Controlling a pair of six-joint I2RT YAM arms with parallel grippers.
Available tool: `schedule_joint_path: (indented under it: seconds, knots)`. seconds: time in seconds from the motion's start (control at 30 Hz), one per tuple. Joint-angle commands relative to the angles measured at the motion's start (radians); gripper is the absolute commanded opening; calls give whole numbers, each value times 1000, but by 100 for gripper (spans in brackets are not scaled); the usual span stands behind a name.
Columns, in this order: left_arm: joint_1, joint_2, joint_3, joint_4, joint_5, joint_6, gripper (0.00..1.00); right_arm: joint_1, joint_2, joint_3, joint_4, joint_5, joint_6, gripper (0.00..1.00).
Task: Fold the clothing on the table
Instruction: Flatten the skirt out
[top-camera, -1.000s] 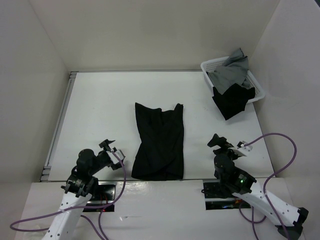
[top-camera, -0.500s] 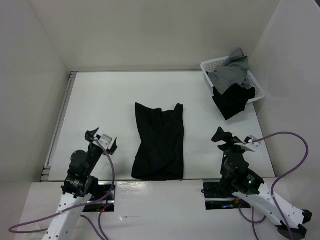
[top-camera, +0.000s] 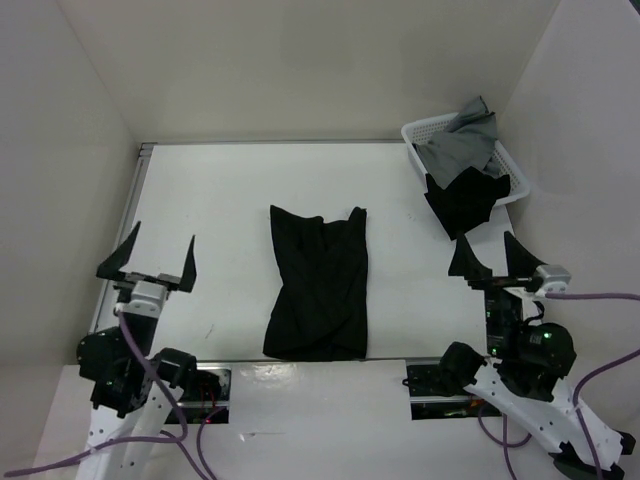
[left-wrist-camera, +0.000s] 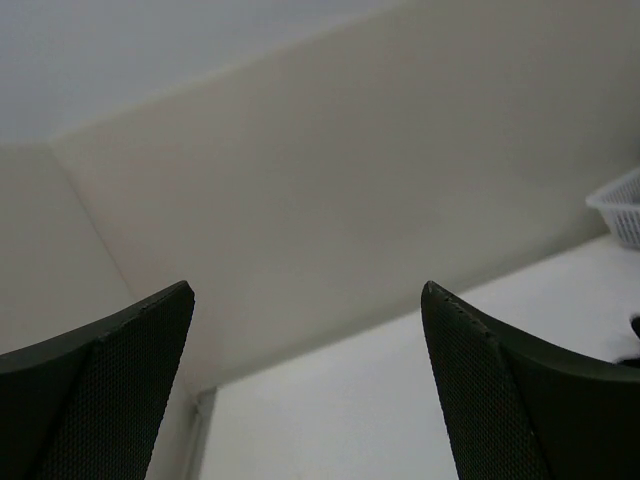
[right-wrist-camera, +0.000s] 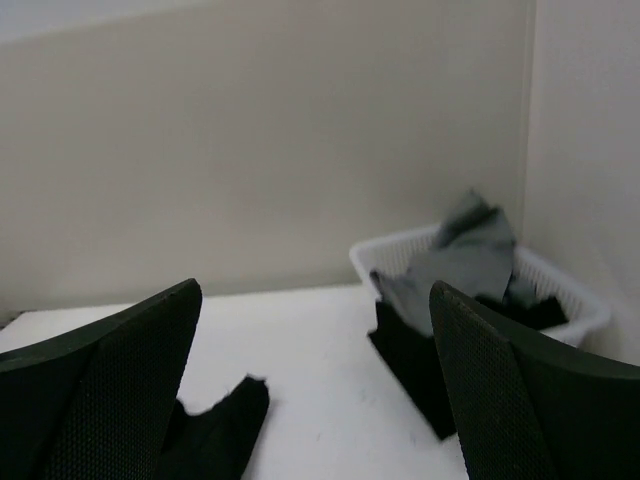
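Hovering at the near edge, the left gripper (top-camera: 160, 252) and the right gripper (top-camera: 487, 256) both have their jaws spread wide, holding nothing. Between them, in the middle of the table (top-camera: 220, 200), lies the clothing (top-camera: 318, 285): a black, softly creased strip, flat on the white top. Its long axis runs near to far. The near end is a little broader, and the far end dips between two corners.

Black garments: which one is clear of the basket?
The black skirt lying flat on the table; the other black garment drapes over the white basket's rim.
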Motion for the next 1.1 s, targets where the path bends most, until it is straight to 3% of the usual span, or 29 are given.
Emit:
schedule_joint_path:
  seconds: [0.0, 0.3, 0.53, 0.77, 0.9, 0.93, 1.0, 1.07]
  knots:
    - [-3, 108, 138, 188, 20, 76, 100, 11, -85, 57, 153, -176, -296, 98]
    - [-3, 496, 515, 206, 17, 242, 100, 21, 50, 96, 356, -369, -529, 98]
    - [-3, 843, 854, 245, -27, 366, 100, 30, 515, 382, 420, -402, -749, 98]
    - [-3, 1084, 1086, 236, -137, 466, 100, 5, 896, 662, 449, -415, -945, 98]
    - [7, 1213, 1254, 86, -315, 483, 100, -216, 1084, 822, 420, -499, -933, 98]
    - [34, 1259, 1331, 30, -351, 442, 100, -341, 1105, 822, 420, -536, -933, 98]
    - [68, 1297, 1397, -145, -442, 367, 100, -443, 1130, 822, 397, -603, -897, 98]
    - [135, 1325, 1434, -258, -457, 249, 100, -548, 1139, 848, 224, -615, -828, 98]
